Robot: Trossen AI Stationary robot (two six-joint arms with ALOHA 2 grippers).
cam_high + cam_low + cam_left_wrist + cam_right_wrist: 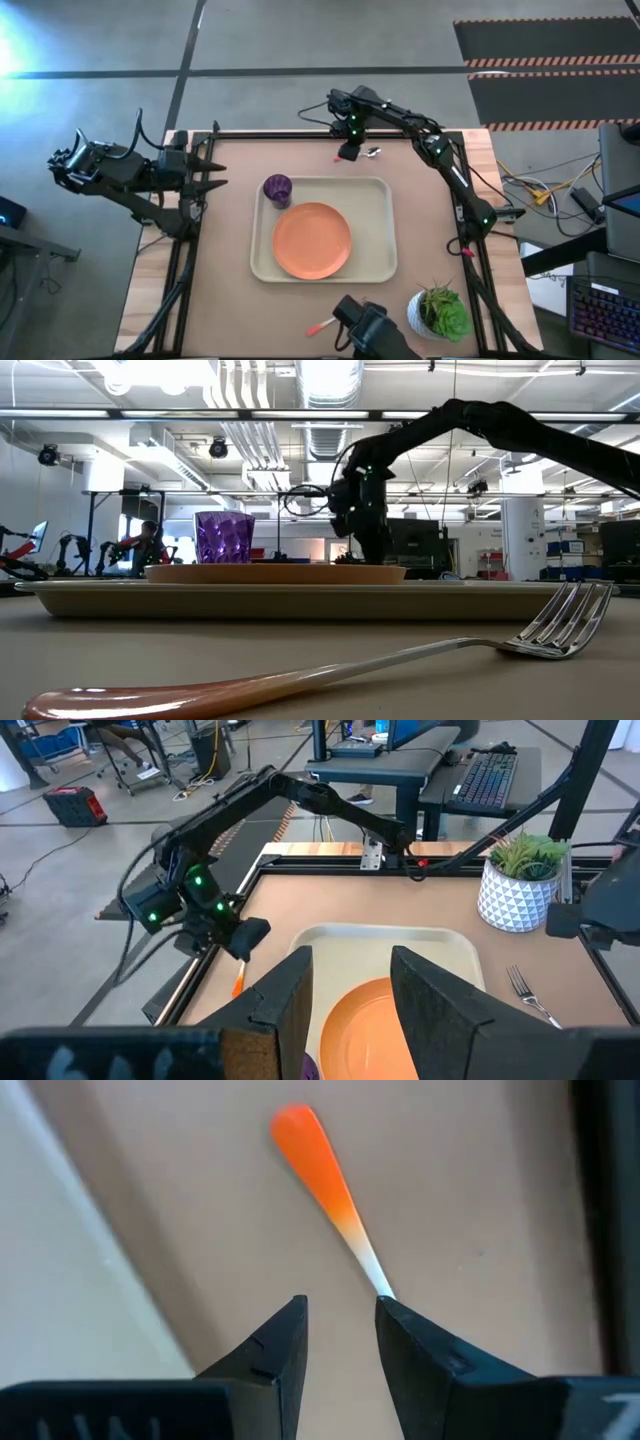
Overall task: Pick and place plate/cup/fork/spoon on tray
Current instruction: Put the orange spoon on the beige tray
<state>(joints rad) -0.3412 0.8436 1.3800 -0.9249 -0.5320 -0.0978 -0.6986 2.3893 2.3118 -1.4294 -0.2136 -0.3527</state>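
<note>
At the far edge of the table, just beyond the tray's (390, 225) rim, the right gripper (349, 152) hangs low over the spoon (372, 152). Its wrist view shows the two fingers parted by a narrow gap, with the spoon's orange handle (318, 1168) ahead of them, running down toward the right finger's tip; whether they touch it cannot be told. The spoon's silver bowl lies on the bare tabletop beside the gripper.

On the tray, the orange plate (312, 240) lies flat near the middle and the purple cup (277, 189) stands upright in the corner next to it, close by the plate's edge.

Well apart from the tray, the fork (300, 675) rests on the table at the near edge, close to the white pot with a green plant (437, 312).

Off the table's left side, the left gripper (203, 178) waits with its fingers (283, 1000) spread apart, holding nothing.
</note>
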